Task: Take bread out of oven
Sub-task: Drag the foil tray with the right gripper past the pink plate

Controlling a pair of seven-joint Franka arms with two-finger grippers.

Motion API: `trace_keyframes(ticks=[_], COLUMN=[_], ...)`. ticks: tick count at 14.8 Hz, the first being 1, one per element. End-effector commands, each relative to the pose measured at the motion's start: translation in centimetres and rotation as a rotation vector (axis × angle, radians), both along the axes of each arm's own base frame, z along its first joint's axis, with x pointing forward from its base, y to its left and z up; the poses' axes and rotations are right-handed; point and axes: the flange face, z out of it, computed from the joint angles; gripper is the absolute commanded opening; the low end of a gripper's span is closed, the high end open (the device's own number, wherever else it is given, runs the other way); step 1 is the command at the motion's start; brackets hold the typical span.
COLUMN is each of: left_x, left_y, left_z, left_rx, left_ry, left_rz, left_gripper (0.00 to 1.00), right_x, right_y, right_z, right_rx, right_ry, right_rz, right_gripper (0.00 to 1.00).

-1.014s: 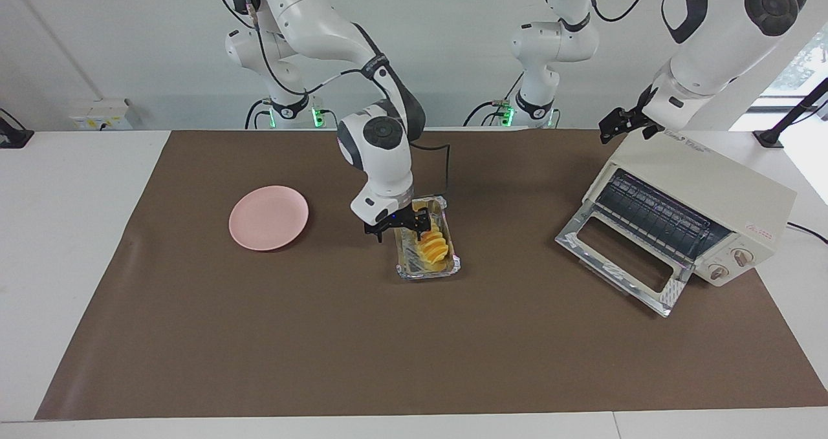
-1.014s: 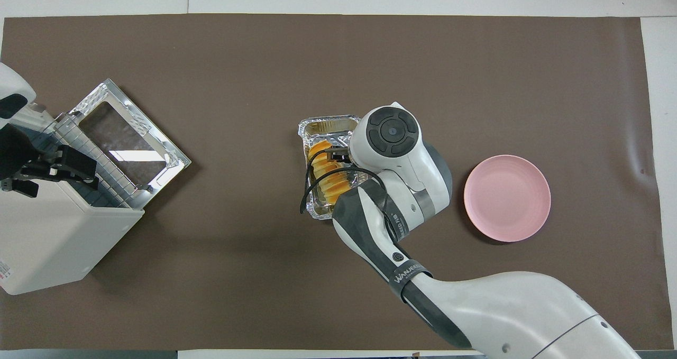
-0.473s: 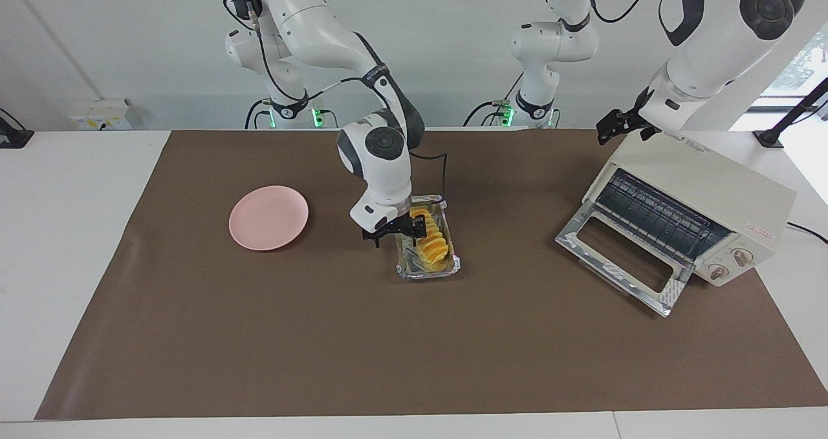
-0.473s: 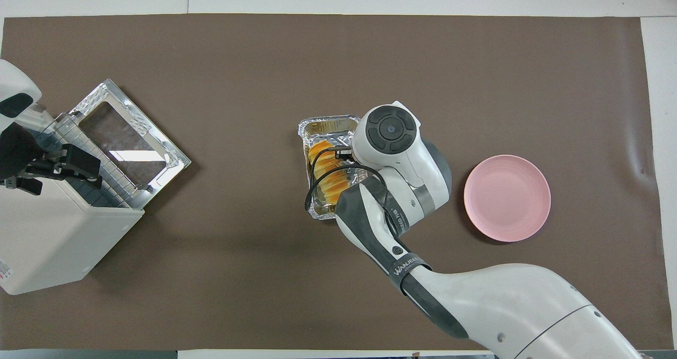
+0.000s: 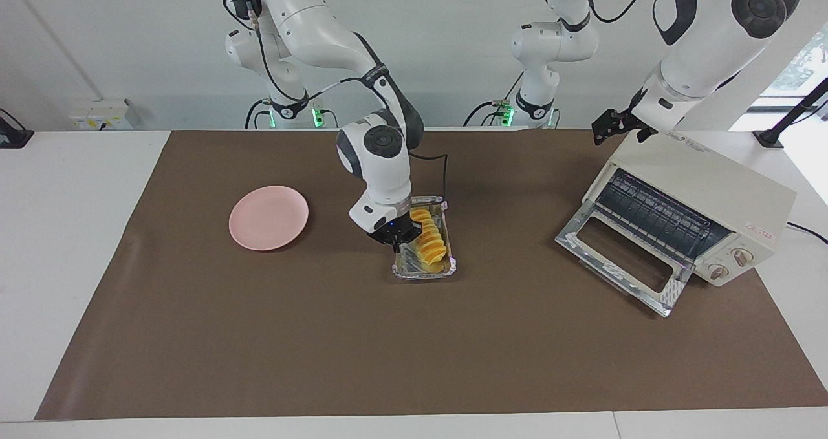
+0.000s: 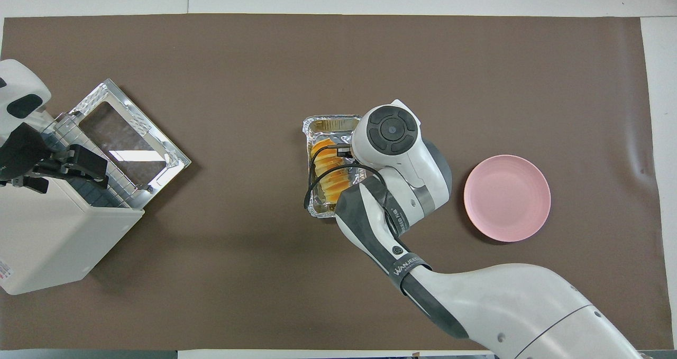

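Facing view, mid-frame: the bread (image 5: 431, 243) sits in the foil tray (image 5: 424, 272) on the brown mat (image 5: 414, 348) — small oblong loaf, golden-orange, cross ridges like slices, long axis running up-down in frame. Tray is crinkled silver, rectangular, w/ the loaf filling most of it. Right gripper (image 5: 396, 235) is down at the tray's pink-plate-side edge, clenched tight; whether the pinch is on the tray rim or on the loaf can't be told from here. Overhead view: the arm's wrist covers that side of the tray, ridged orange and much of the silver foil showing next to it.

Oven (image 5: 695, 200) at right of the facing frame, toward the left arm's end — cream-white box, glass door (image 5: 621, 258) dropped flat, wire rack (image 5: 660, 216) bare inside. Left gripper (image 5: 611, 123) hangs over the oven's top corner, fingers spread, holding nothing. Pink plate (image 5: 268, 217) at mid-left, nothing on it.
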Motion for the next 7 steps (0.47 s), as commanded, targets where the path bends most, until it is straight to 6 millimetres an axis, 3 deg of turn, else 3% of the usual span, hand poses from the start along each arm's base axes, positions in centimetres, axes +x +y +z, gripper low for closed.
trace_keyframes(ticks=[1, 3, 5, 7], left_x=[-0.4, -0.6, -0.9, -1.1], left_y=[0.4, 0.8, 1.1, 1.1], left_z=[0.7, 1.0, 1.7, 2.0], left_rx=[0.009, 0.008, 0.008, 0.008], left_ry=[-0.025, -0.032, -0.044, -0.050], left_rz=[-0.004, 0.004, 0.012, 0.012], left_gripper=[1.00, 1.00, 1.00, 1.00], right_x=[1.6, 3.9, 6.9, 9.4], right_y=[0.4, -0.9, -6.0, -12.0], right_z=[2.7, 6.8, 8.8, 8.1], right_rx=[0.000, -0.002, -0.004, -0.017], right_ry=[0.002, 0.003, -0.021, -0.029], right_rz=[-0.029, -0.044, -0.010, 0.070], right_gripper=[0.00, 0.00, 0.00, 0.00])
